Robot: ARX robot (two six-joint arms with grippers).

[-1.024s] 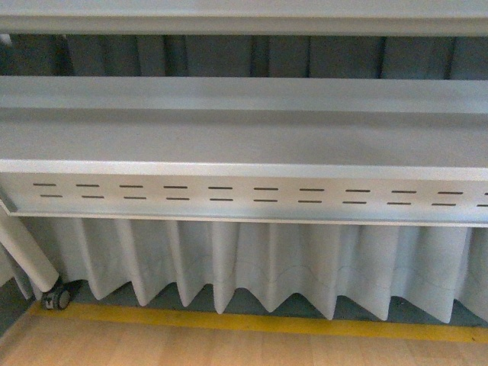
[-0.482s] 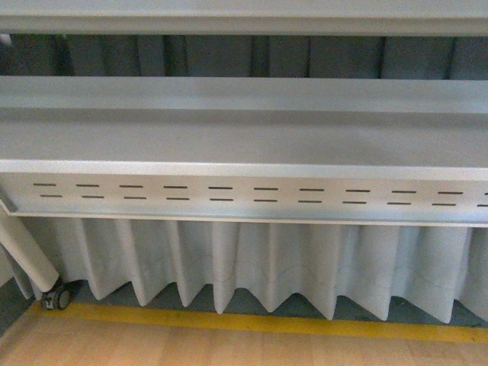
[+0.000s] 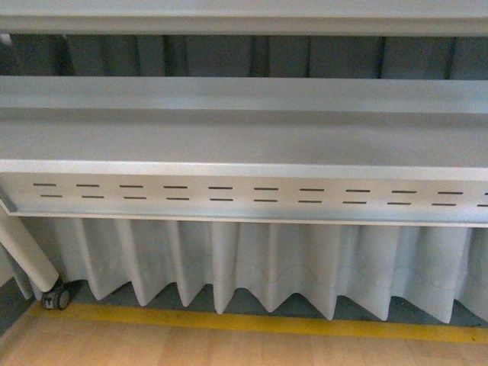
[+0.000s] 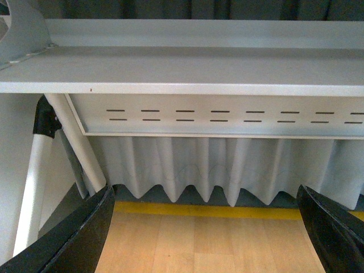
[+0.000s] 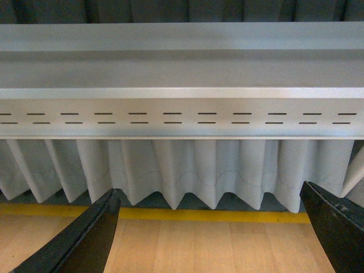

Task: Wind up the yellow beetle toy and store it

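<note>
A pale grey metal counter (image 3: 244, 137) runs the full width of the front view, its flat top ending in a raised front lip. Below the lip hangs a front panel (image 3: 244, 200) pierced by two rows of short slots, with a pleated grey skirt (image 3: 252, 263) under it. On the light wooden floor (image 3: 191, 347) runs a yellow stripe (image 3: 267, 322); a slanted white leg (image 3: 27, 255) ends in a black caster (image 3: 57, 297) at the left.
</note>
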